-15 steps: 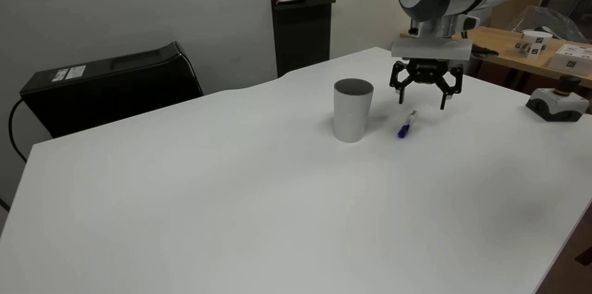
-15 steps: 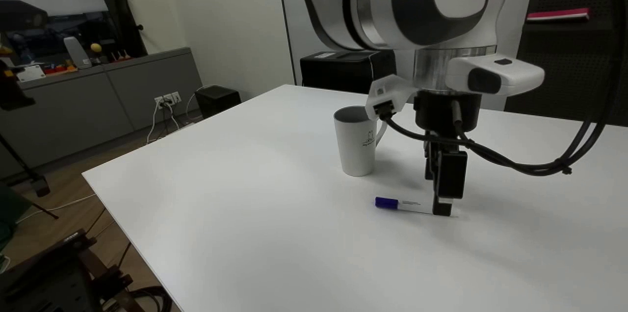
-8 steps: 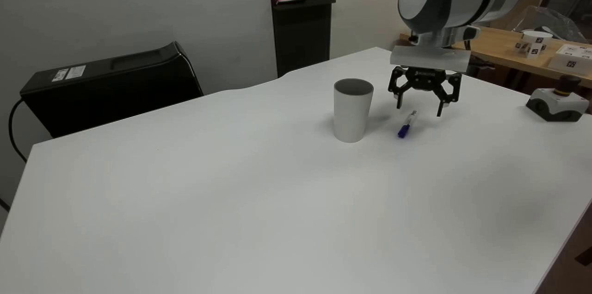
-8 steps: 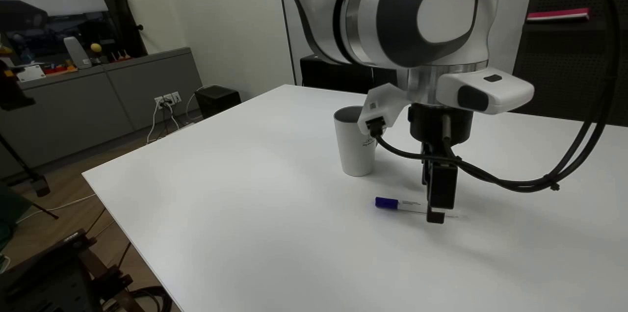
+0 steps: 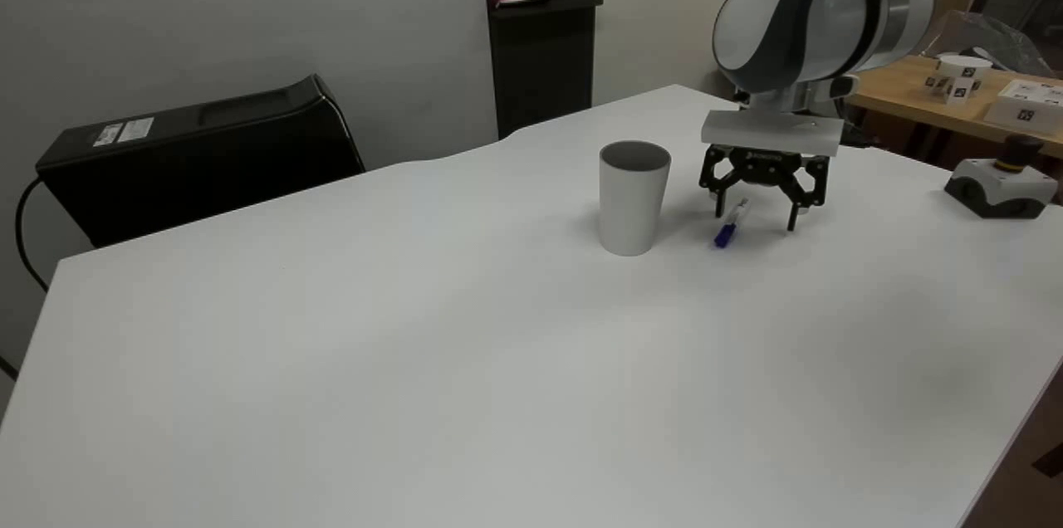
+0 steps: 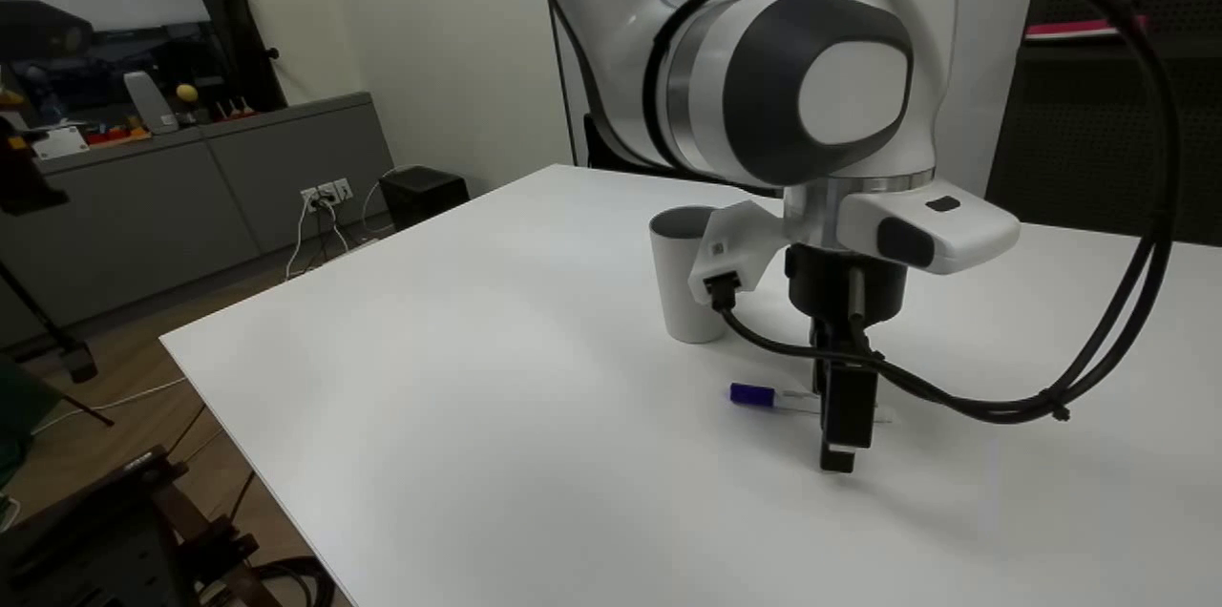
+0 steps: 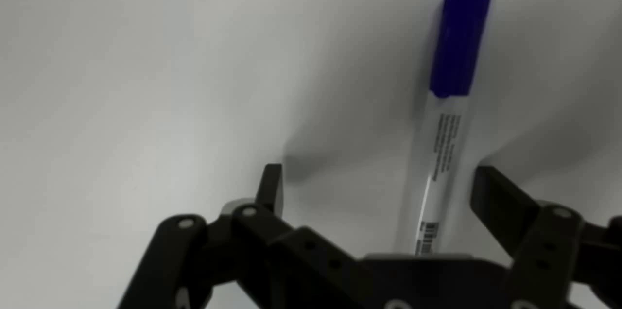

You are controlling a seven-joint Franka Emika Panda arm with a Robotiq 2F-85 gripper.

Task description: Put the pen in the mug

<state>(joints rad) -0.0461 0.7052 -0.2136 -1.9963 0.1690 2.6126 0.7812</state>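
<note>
The grey mug (image 5: 631, 204) stands upright on the white table and also shows in an exterior view (image 6: 680, 282), partly covered by the arm's camera. The pen (image 5: 725, 235) lies flat beside the mug, with a blue cap and whitish body. It also shows in an exterior view (image 6: 752, 395), partly behind a finger. My gripper (image 5: 756, 221) is open and low over the pen. In the wrist view the pen (image 7: 449, 124) runs between the open fingers of the gripper (image 7: 379, 170), nearer the right finger and touching neither. Its lower end is hidden by the gripper body.
The white table (image 5: 415, 362) carries the mug and pen. A white and black button box (image 5: 1002, 186) stands near the table's right edge. A black case (image 5: 199, 154) stands beyond the far left edge. A black cable (image 6: 1002, 411) loops from the wrist.
My gripper has moved down towards the table, and its fingers are now lower around the pen. It has stayed open. The pen and the mug have not moved.
</note>
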